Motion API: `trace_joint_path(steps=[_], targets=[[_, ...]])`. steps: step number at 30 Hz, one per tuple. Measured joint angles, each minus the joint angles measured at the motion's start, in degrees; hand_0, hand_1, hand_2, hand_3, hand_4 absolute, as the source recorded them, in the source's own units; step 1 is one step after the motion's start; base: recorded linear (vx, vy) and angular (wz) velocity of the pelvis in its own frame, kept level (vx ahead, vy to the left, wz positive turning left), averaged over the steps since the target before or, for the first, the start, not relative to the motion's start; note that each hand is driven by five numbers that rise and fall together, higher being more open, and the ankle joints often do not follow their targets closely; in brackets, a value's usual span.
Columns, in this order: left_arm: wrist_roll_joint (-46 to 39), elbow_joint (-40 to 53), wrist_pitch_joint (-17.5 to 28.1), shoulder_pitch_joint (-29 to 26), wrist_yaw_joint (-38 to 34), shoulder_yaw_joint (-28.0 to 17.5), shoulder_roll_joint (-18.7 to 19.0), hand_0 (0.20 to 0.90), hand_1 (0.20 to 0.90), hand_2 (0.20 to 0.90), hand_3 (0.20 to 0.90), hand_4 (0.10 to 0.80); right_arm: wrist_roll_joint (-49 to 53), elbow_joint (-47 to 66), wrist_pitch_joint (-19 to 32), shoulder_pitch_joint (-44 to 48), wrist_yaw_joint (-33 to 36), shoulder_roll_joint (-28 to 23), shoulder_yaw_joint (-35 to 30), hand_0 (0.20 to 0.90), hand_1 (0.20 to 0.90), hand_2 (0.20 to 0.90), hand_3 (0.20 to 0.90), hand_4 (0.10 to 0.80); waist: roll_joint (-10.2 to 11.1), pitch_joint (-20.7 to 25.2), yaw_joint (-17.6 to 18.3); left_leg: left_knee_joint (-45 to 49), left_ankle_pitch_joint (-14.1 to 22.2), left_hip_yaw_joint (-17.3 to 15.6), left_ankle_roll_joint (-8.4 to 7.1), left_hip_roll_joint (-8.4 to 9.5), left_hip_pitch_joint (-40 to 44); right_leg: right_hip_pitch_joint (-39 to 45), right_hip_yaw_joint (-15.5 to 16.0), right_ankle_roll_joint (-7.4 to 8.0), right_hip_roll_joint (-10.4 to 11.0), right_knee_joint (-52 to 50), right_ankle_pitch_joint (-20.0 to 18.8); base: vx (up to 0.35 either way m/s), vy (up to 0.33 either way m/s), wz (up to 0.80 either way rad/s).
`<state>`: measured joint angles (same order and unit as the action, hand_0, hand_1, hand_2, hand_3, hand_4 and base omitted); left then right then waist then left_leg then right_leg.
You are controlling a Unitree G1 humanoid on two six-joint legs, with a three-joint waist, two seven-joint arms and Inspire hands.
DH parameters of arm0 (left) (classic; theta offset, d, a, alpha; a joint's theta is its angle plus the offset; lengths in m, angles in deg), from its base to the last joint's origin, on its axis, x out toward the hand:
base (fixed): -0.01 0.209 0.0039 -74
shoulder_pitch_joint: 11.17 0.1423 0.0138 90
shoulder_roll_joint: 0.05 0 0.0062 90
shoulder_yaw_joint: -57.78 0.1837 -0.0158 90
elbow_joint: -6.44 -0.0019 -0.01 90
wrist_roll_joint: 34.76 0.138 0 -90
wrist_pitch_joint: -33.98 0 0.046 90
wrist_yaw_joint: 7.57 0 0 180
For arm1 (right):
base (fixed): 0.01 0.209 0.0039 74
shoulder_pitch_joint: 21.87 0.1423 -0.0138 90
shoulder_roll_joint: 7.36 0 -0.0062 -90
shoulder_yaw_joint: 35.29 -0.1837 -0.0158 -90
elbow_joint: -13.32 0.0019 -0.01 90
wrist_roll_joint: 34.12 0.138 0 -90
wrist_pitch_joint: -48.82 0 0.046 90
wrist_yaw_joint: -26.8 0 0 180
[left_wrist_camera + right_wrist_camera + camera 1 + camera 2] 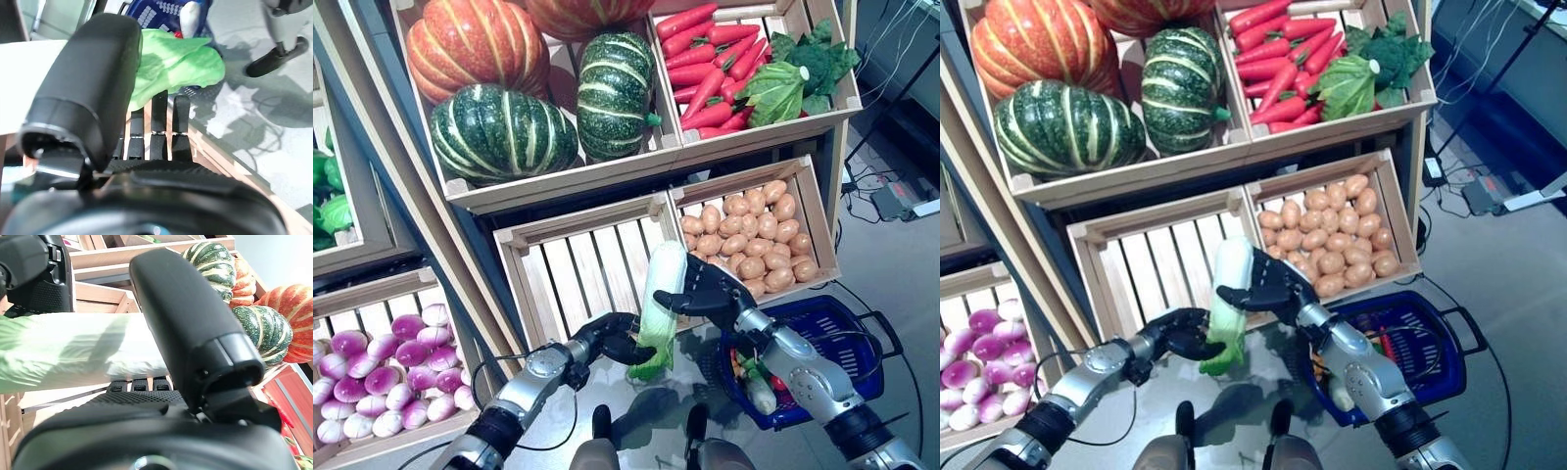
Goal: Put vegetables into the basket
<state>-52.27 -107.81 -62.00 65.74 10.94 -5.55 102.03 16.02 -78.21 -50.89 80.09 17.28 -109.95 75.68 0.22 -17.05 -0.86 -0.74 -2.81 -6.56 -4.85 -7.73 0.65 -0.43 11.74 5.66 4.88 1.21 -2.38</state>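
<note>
Nearest the camera, left robot hand (612, 338): dark fingers and thumb curled round the green leafy lower end of a long cabbage (661, 304), pinching it; its own wrist view showed the green leaves pressed between thumb and fingers.

Cabbage: white-stalked, pale green, held nearly upright and clear of any surface, in front of the empty slatted crate (582, 264); gripped at the lower end by the left robot hand, the right one open round the upper part.

Right robot hand (705, 294): just above and to the right of the left robot hand, fingers and thumb open round the white upper part of the cabbage; its wrist view showed the stalk lying across the palm with the thumb over it.

Far left of the left robot hand: crate of purple-and-white turnips (386, 372).

Above both robot hands, upper shelf: orange pumpkin (475, 44), two green striped squashes (504, 132), then a crate of carrots (710, 64) with leafy greens (798, 73) at its right.

Just beyond the right robot hand: crate of potatoes (754, 235).

Below and right of the right robot hand: blue basket (847, 343) on the floor, already holding a few vegetables, its black handle (886, 333) at the far side. Cabbage not yet in the basket.
</note>
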Motion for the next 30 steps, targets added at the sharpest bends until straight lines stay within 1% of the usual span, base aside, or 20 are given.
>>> trace_joint_path(steps=[2,5,6,9,12,21,22,23,24,28,30], targets=[[0.3,-0.2,-0.01,0.03,0.61,0.44,0.03,0.3,0.3,0.3,0.3,0.4,0.01,-0.06,-0.4,-0.01,-0.55,0.09,0.1,0.3,0.3,0.3,0.3,0.4,-0.13,0.21,-0.03,-0.17,0.0,-0.01,0.01,0.05,0.22,0.24,-0.04,0.02,0.01,0.19,-0.03,0.0,0.0,0.0],[2.7,-0.19,0.0,0.04,1.4,1.18,0.08,0.3,0.3,0.3,0.3,0.4,0.02,-0.52,-0.87,-0.11,-0.69,0.22,0.61,0.3,0.3,0.3,0.3,0.4,-0.25,0.92,-0.02,-0.8,-0.13,-0.06,0.07,0.16,0.88,1.1,-0.03,0.07,0.0,1.17,-0.31,0.0,0.0,0.0],[3.69,-0.19,0.0,0.04,1.93,1.88,0.11,0.3,0.3,0.3,0.3,0.4,-0.08,-0.67,-1.06,-0.41,-0.68,0.11,1.01,0.3,0.3,0.3,0.3,0.4,-0.3,1.81,-0.04,-1.34,-0.32,-0.07,0.12,0.25,0.91,1.11,-0.02,0.14,0.01,1.67,-0.44,0.0,0.0,0.0],[3.93,0.17,0.01,0.05,3.86,2.93,0.21,0.3,0.3,0.3,0.3,0.4,-0.18,-2.57,-1.06,-0.46,-0.67,-0.2,0.64,0.3,0.3,0.3,0.3,0.4,-0.56,2.59,-0.06,-1.91,-0.55,-0.07,0.26,0.54,0.96,1.08,0.01,0.36,0.21,1.99,-0.61,0.0,0.0,0.0],[5.49,0.16,0.0,0.11,3.26,3.33,0.27,0.3,0.3,0.3,0.3,0.4,-0.14,-2.65,-1.06,-0.7,-0.68,0.01,1.26,0.3,0.3,0.3,0.3,0.4,-0.61,2.73,-0.01,-2.17,-0.57,-0.03,0.3,0.63,0.95,1.1,-0.06,0.42,0.19,2.86,-1.25,-0.001,-0.003,-0.06],[5.41,0.74,0.09,0.63,2.17,3.85,-0.05,0.3,0.3,0.3,0.3,0.4,-0.14,-2.94,-0.92,-0.89,-0.64,0.07,1.13,0.3,0.3,0.3,0.3,0.4,-0.63,2.76,0.01,-3.06,-0.72,0.05,0.31,0.76,1.73,1.96,-0.04,0.48,0.19,3.8,-1.56,0.021,-0.002,0.0],[5.38,0.89,0.13,0.81,2.01,3.85,-0.05,0.371,0.371,0.371,0.371,0.447,-0.14,-2.95,-0.9,-0.92,-0.64,0.09,1.12,0.3,0.3,0.3,0.3,0.4,-0.63,2.76,0.01,-3.16,-0.76,0.05,0.31,0.76,1.76,1.95,-0.04,0.49,0.19,3.8,-1.56,0.0,0.0,0.0],[5.39,1.23,0.13,1.13,1.56,3.86,-0.05,0.455,0.455,0.455,0.455,0.504,-0.14,-2.94,-0.85,-0.98,-0.64,0.12,1.1,0.3,0.3,0.3,0.3,0.4,-0.63,2.76,0.02,-3.28,-0.8,0.05,0.31,0.76,1.78,1.92,-0.03,0.49,0.19,3.8,-1.56,0.0,0.0,0.0],[5.39,1.37,0.17,1.36,0.98,3.85,-0.15,0.9,0.9,0.9,0.9,0.8,-0.14,-2.95,-0.75,-1.09,-0.64,0.16,1.03,0.3,0.3,0.3,0.3,0.4,-0.63,2.76,0.02,-3.38,-0.84,0.05,0.31,0.76,1.8,1.9,-0.03,0.49,0.19,3.8,-1.56,0.0,0.0,0.0],[5.09,1.72,0.71,1.74,-0.43,3.84,-0.38,0.9,0.9,0.9,0.9,0.8,-0.14,-2.94,-0.37,-1.37,-0.59,0.42,0.43,0.3,0.3,0.3,0.3,0.4,-0.63,2.76,-0.01,-3.45,-0.85,0.05,0.31,0.76,1.79,1.88,-0.02,0.5,0.18,3.8,-1.55,0.0,0.0,0.0],[4.11,1.74,1.01,2.02,-1.41,3.05,-0.71,0.9,0.9,0.9,0.9,0.8,-0.08,-2.94,0.06,-1.63,-0.56,0.98,-0.75,0.3,0.3,0.3,0.3,0.4,-0.63,2.76,0.01,-3.48,-0.85,0.02,0.31,0.75,1.8,1.86,-0.03,0.49,0.17,3.81,-1.55,0.015,-0.002,0.0]])
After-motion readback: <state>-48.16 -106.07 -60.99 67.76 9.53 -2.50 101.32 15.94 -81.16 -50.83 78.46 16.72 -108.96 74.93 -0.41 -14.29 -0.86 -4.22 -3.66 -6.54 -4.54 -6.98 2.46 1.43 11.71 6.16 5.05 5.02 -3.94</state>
